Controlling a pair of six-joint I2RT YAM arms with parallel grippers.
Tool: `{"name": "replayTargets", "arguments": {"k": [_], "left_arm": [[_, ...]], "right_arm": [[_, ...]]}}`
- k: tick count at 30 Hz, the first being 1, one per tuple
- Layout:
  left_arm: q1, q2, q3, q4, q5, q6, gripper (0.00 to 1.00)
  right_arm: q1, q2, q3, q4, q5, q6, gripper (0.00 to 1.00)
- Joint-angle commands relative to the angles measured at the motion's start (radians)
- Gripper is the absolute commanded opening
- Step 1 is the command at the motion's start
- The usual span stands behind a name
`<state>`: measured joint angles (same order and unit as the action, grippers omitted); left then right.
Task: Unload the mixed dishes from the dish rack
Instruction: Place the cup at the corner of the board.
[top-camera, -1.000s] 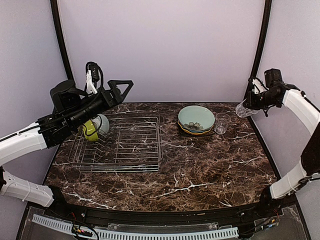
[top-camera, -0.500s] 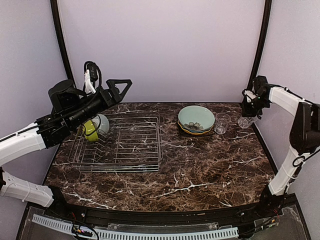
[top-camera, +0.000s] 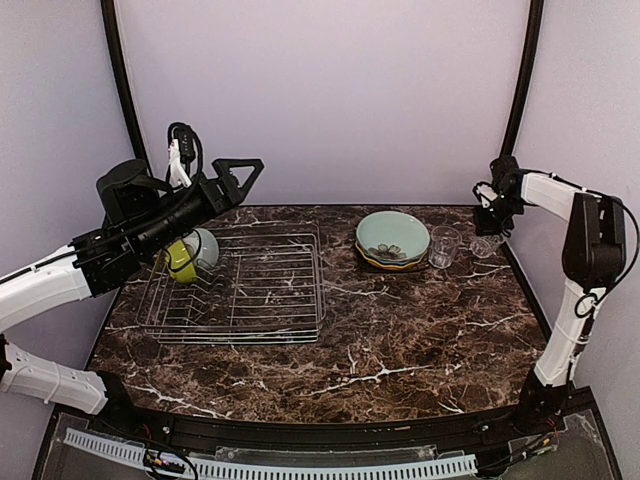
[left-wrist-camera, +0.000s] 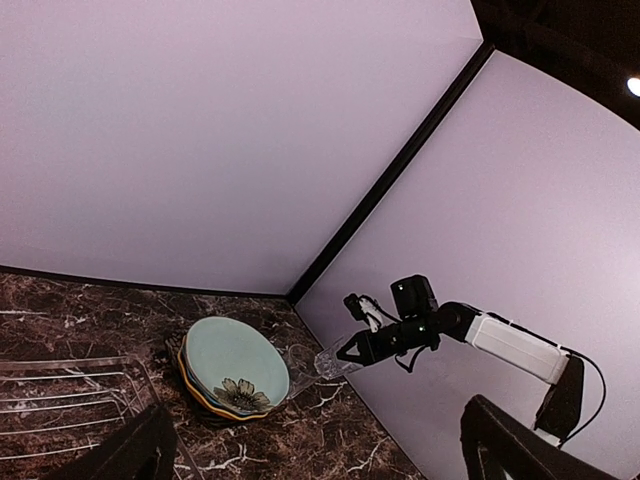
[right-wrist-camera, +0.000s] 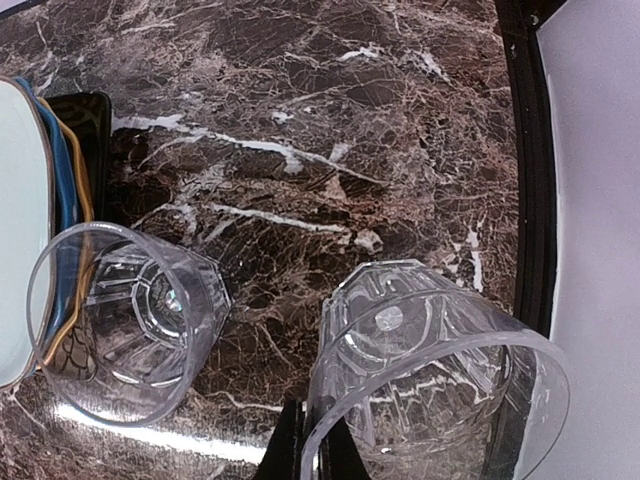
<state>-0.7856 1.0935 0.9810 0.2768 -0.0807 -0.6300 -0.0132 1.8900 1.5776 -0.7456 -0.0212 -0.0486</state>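
— Where is the right gripper (right-wrist-camera: 310, 445)?
— It is at the far right corner of the dark marble table (top-camera: 400, 340). It is clamped on the rim of a clear ribbed glass (right-wrist-camera: 430, 375). That glass sits mouth up and low, and I cannot tell whether its base touches the table.
— What stands near it?
— A second clear ribbed glass (right-wrist-camera: 125, 320) is upright just to its left, apart from it. Past that is a stack with a large pale-green flower plate (top-camera: 392, 237) on top. Blue and yellow rims show beneath it, and a black square plate (right-wrist-camera: 85, 130) is at the bottom.
— And the left gripper (top-camera: 240, 172)?
— It is raised above the rectangular silver wire dish rack (top-camera: 250, 290), fingers wide apart, holding nothing.
— What is in the rack?
— A small yellow-green bowl (top-camera: 181, 262) and a small pale-green bowl (top-camera: 204, 246) stand on edge in its back left corner.
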Motion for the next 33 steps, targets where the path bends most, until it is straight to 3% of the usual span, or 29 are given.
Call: {"name": "replayTargets", "arguments": {"k": [1, 19, 28, 33], "left_arm": [[0.000, -0.031, -0.002, -0.022, -0.014, 0.005, 1.00], [0.001, -0.034, -0.008, -0.032, -0.032, 0.009, 1.00], [0.002, -0.043, 0.005, -0.090, -0.066, 0.023, 1.00], [0.005, -0.059, 0.057, -0.278, -0.237, 0.059, 1.00]], "right_arm": [[0.045, 0.047, 0.051, 0.037, 0.018, -0.014, 0.00], [0.088, 0.107, 0.088, -0.011, 0.108, -0.029, 0.06], [0.087, 0.087, 0.088, -0.024, 0.105, -0.034, 0.28], [0.090, 0.026, 0.090, -0.030, 0.100, -0.031, 0.46]]}}
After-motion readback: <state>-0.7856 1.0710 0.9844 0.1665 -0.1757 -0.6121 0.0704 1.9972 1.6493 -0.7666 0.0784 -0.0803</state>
